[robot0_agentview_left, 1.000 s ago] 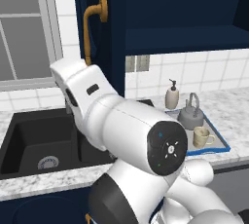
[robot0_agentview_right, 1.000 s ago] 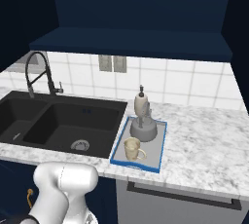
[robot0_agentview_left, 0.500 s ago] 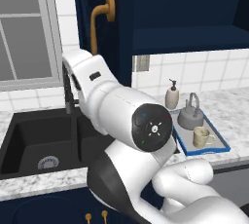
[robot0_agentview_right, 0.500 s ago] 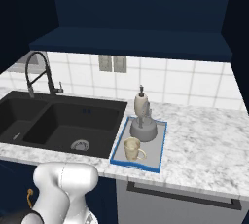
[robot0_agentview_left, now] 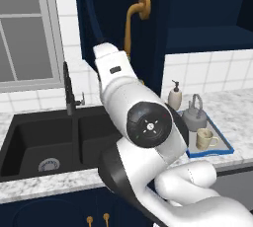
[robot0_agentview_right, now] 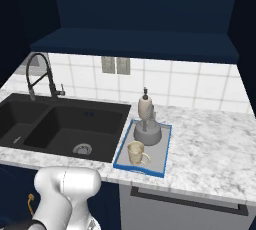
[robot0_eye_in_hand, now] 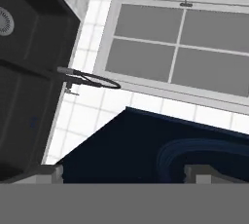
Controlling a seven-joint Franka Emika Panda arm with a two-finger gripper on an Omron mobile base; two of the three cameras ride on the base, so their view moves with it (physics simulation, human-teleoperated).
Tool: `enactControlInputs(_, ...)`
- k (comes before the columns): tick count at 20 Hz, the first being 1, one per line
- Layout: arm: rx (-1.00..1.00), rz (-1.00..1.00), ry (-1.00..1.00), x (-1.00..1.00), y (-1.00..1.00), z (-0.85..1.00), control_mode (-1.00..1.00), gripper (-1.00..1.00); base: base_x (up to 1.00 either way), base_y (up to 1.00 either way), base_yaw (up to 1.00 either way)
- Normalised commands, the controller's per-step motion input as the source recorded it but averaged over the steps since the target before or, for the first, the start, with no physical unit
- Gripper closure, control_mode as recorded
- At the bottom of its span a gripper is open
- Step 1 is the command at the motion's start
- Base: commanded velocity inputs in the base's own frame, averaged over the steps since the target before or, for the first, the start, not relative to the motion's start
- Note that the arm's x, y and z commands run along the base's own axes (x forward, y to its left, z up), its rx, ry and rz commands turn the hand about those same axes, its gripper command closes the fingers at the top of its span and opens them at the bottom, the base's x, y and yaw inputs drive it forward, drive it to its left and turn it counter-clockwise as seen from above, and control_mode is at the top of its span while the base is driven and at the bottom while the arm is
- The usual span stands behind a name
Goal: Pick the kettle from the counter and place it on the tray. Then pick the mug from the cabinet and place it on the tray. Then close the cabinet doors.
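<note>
A: State the scene, left to right, and note where the views differ.

B: Left base view: a window at far left, then a black faucet over the black double sink. One cabinet door stands swung open above the sink, its golden handle facing the camera. The right base view does not show this door face; it shows the cabinet interior and navy shelf head-on. The hand view looks along the open door's navy panel, with the window and faucet beyond.

A: Position of the task items?

B: The tray lies on the counter, just right of the sink. The kettle stands on the tray's far half; the mug stands on its near half. A cream soap dispenser stands beside the tray's far edge.

A: Gripper condition?

B: The gripper has its fingers spread fully apart with nothing between them. The two fingertips sit close to the door panel; contact cannot be confirmed.

A: Obstructions or cut-offs?

B: In the left base view the arm covers the sink's right portion and the tray's left edge. The second door is hard to make out.

A: Clearance?

B: Bare counter extends right of the tray. The tray's near rim lies close to the counter's front edge.
</note>
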Motion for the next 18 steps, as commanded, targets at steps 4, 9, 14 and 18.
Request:
enactControlInputs(4, 0.00, -0.28, 0.00, 0.33, -0.78, 0.00, -1.00, -1.00, 0.00, 0.00, 0.00)
enactControlInputs(9, 0.00, -0.27, 0.01, 0.45, -0.71, 0.00, -1.00, -1.00, 0.00, 0.00, 0.00)
enactControlInputs(14, 0.00, -0.25, 0.02, 0.50, -0.69, -0.01, -1.00, -1.00, 0.00, 0.00, 0.00)
enactControlInputs(18, 0.00, -0.20, 0.03, 0.57, -0.68, -0.04, -1.00, -1.00, 0.00, 0.00, 0.00)
